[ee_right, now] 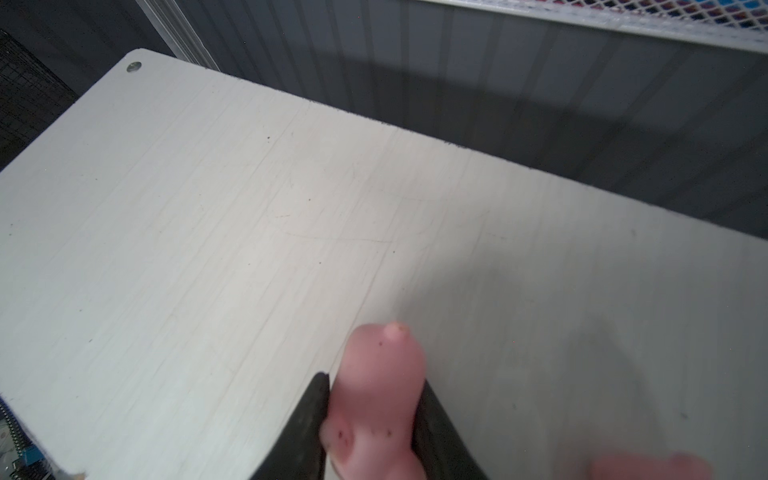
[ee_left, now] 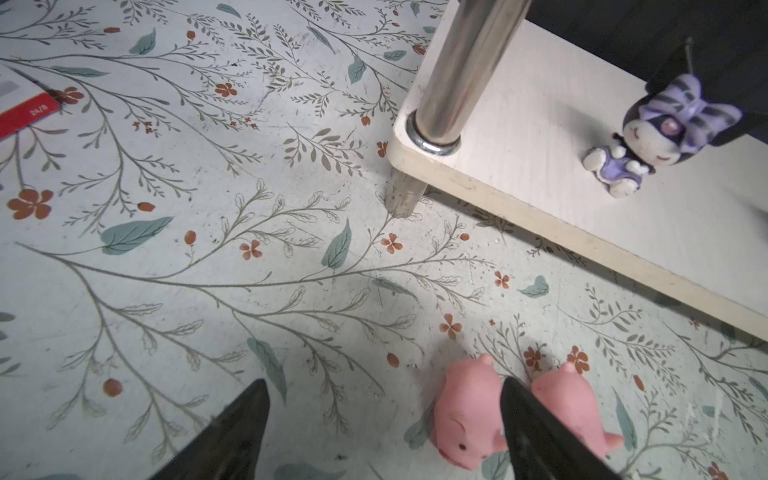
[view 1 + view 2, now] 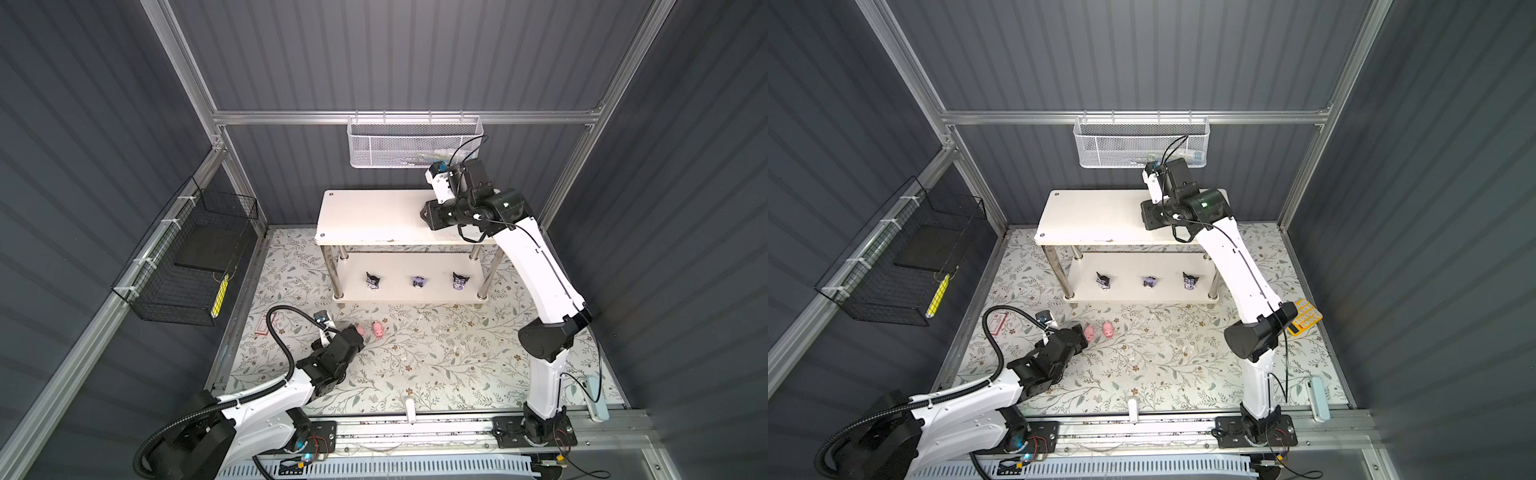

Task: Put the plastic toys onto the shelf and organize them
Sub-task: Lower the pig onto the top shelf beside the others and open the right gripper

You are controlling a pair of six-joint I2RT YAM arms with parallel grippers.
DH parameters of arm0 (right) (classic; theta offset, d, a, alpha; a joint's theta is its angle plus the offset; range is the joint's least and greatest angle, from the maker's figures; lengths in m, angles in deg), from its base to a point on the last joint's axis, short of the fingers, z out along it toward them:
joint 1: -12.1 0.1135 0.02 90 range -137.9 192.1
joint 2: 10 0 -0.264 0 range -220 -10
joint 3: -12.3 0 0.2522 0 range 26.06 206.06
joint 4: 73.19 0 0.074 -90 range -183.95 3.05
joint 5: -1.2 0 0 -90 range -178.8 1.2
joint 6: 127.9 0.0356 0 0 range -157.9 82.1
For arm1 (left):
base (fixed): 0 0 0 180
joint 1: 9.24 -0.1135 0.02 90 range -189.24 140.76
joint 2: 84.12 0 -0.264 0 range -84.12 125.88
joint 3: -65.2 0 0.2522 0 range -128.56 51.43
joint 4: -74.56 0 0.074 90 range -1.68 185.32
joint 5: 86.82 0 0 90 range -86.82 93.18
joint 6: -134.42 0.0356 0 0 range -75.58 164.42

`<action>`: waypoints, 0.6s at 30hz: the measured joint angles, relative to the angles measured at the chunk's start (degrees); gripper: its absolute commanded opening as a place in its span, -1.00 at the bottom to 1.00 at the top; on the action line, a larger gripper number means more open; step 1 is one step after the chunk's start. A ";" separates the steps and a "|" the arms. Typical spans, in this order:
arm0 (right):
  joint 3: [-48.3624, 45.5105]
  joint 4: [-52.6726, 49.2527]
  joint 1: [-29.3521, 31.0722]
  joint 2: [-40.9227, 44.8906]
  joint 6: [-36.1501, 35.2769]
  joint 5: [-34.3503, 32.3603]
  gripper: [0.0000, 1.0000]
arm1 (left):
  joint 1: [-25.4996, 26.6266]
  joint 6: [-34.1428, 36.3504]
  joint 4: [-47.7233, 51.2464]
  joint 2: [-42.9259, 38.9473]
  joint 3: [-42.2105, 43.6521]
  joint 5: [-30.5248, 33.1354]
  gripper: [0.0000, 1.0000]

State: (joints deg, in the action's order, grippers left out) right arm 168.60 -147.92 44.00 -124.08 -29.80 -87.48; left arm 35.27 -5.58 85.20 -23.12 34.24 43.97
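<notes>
The white two-tier shelf stands at the back of the flowered mat. Three black-and-purple figures stand in a row on its lower board; one shows in the left wrist view. My right gripper is shut on a pink pig just above the top board's right part. A blurred pink shape lies beside it. My left gripper hangs open low over the mat. One pig lies between its fingers, another just outside.
A white mesh basket hangs on the back rail above the shelf. A black wire basket hangs on the left wall. A yellow calculator and a pale blue device lie at the mat's right side, a red-and-white card at its left.
</notes>
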 measured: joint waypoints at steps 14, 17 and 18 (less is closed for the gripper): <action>0.00 -0.11 0.00 -0.02 0.00 0.00 -0.20 | -0.37 0.00 -0.87 1.07 0.00 -0.48 0.74; 0.00 -0.20 0.00 -0.02 -0.02 0.00 -0.17 | -0.37 0.00 -0.85 1.07 0.00 -0.52 0.74; 0.00 -0.17 0.00 -0.02 -0.02 0.00 -0.16 | -0.37 0.00 -0.87 1.07 0.00 -0.55 0.74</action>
State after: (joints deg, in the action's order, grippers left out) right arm 168.60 -148.09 44.00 -124.10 -29.83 -87.48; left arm 34.90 -5.58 84.33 -22.05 34.24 43.43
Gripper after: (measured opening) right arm 0.413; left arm 0.870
